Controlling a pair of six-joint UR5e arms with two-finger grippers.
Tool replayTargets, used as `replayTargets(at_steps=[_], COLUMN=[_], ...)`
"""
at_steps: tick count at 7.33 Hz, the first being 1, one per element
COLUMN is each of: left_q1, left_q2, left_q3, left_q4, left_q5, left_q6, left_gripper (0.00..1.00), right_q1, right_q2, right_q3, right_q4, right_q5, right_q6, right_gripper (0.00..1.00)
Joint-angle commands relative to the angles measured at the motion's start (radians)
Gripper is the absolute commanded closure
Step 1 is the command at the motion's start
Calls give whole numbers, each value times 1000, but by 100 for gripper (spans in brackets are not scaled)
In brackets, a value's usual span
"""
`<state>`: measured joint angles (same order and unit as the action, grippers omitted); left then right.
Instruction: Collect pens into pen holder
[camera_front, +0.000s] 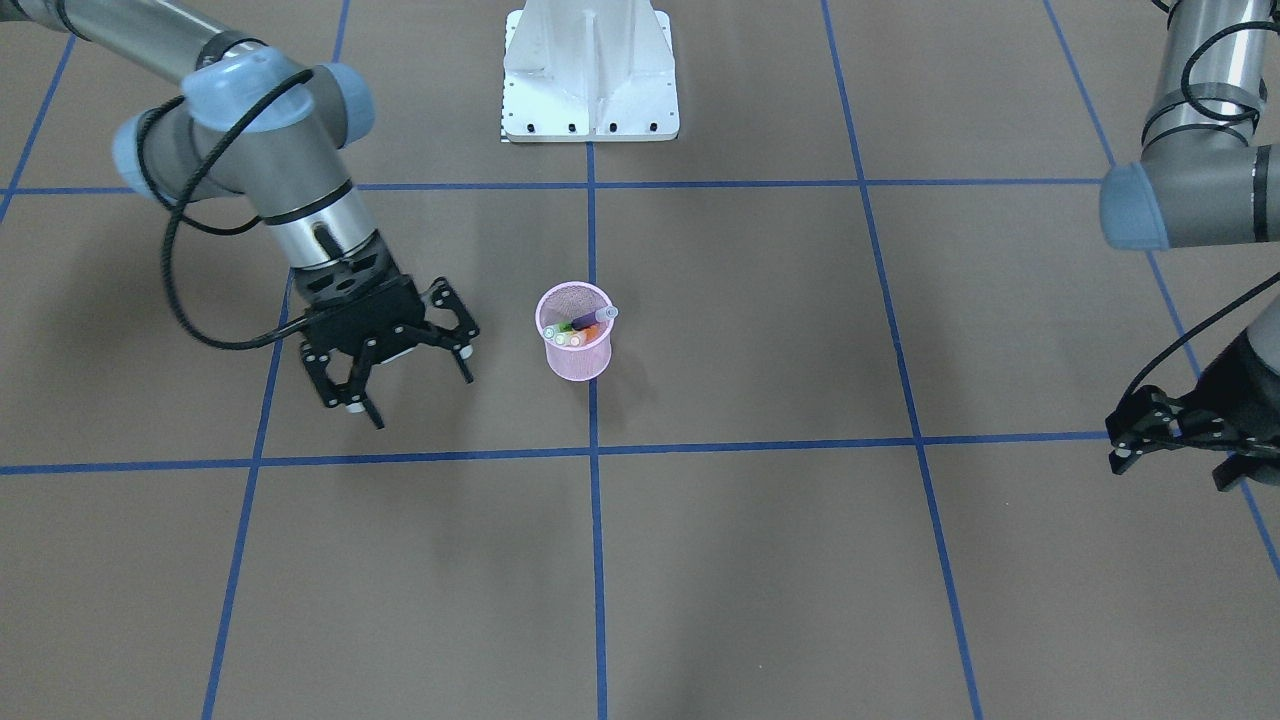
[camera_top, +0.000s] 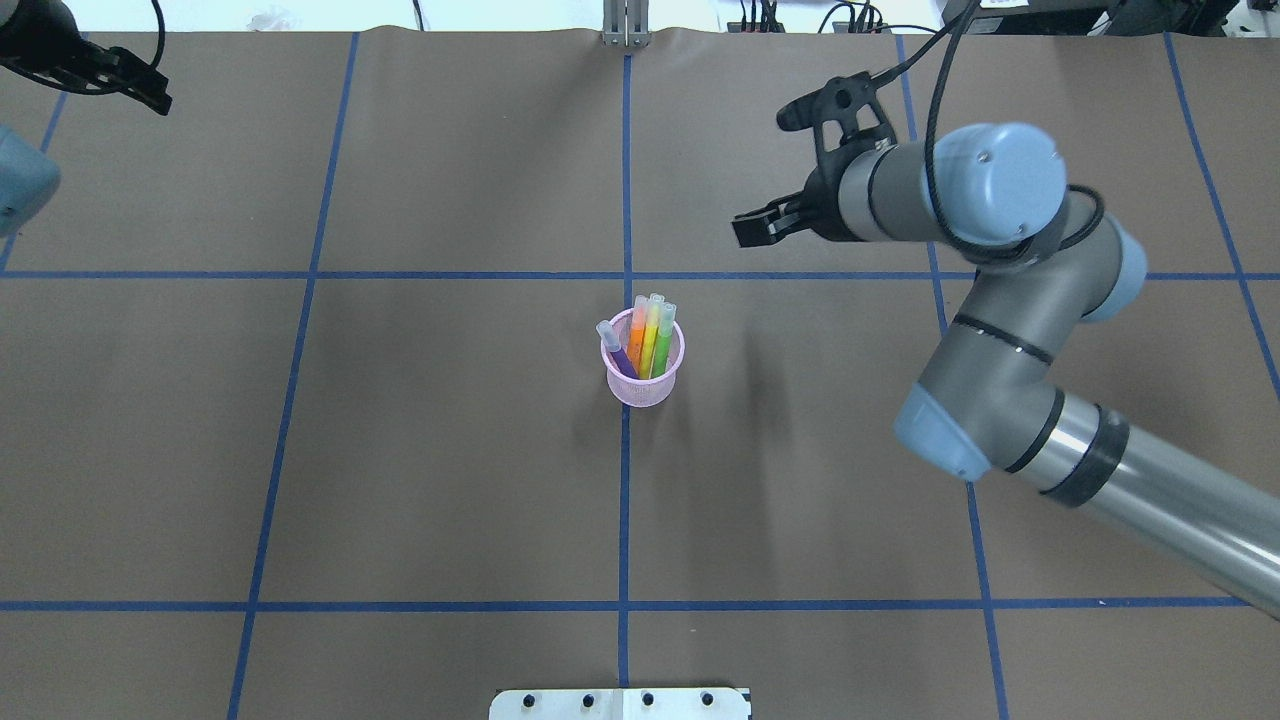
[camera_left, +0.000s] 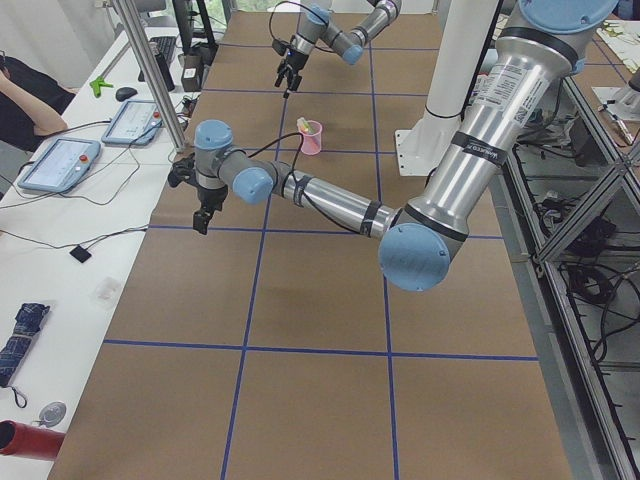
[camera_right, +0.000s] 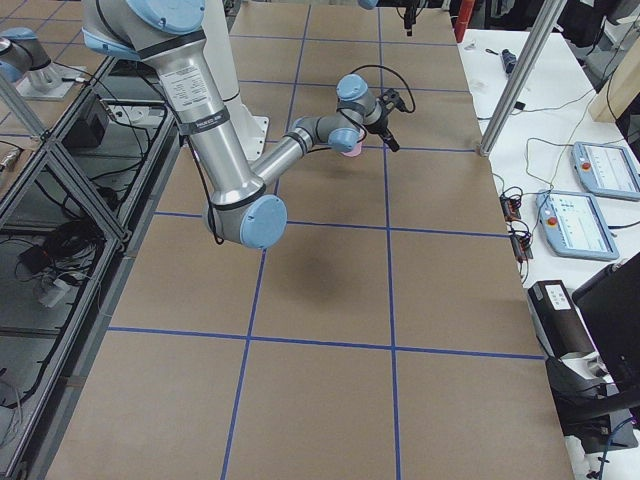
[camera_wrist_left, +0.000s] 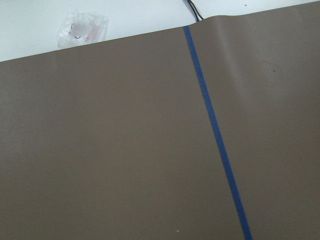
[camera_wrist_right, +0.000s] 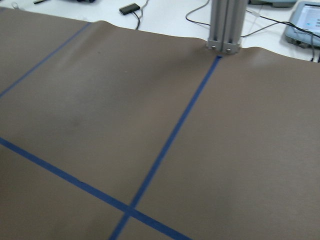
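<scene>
Near the pen holder (camera_front: 577, 345), right hand (camera_front: 420, 398) splayed

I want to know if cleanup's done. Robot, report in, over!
Right claw open, empty, off to the side of the pink cup. Left claw far off, open and empty too. Pens all standing in the cup. Nothing in the way.

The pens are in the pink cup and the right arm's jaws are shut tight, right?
Not quite. The pens do stand in the pink mesh pen holder, but the right gripper has its jaws open and empty, as the front-facing view shows.
</scene>
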<state>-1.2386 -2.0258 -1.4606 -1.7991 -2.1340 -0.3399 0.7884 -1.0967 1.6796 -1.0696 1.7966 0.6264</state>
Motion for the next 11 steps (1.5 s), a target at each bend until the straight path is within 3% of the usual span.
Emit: replayTargets(at_steps=[1, 3, 4, 5, 6, 7, 8, 11], left_q1=[-77, -152, -176, -238, -278, -297, -297, -300], left_q2=[-13, -5, 4, 60, 109, 228, 307, 399], left_q3=[-30, -107, -134, -138, -139, -139, -118, -133], left_q4=[189, 349, 393, 398, 388, 319, 250, 208], left_q5=[-1, -24, -27, -35, -109, -188, -187, -182], left_q6=[221, 396, 500, 569, 573, 569, 570, 572], left_gripper=[1, 1, 1, 1, 1, 1, 0, 0], right_q1=[237, 359, 408, 463, 506, 532, 532, 534], right_q2=[-43, -64, -112, -152, -232, -292, -325, -360], right_q3=[-7, -9, -17, -17, -6, -3, -6, -35], right_q4=[-244, -480, -490, -490, -472, -410, -362, -328], right_q5=[237, 270, 320, 404, 475, 486, 481, 406], right_q6=[-318, -633, -698, -705, -702, -682, -680, -698], right_gripper=[0, 0, 0, 0, 0, 0, 0, 0])
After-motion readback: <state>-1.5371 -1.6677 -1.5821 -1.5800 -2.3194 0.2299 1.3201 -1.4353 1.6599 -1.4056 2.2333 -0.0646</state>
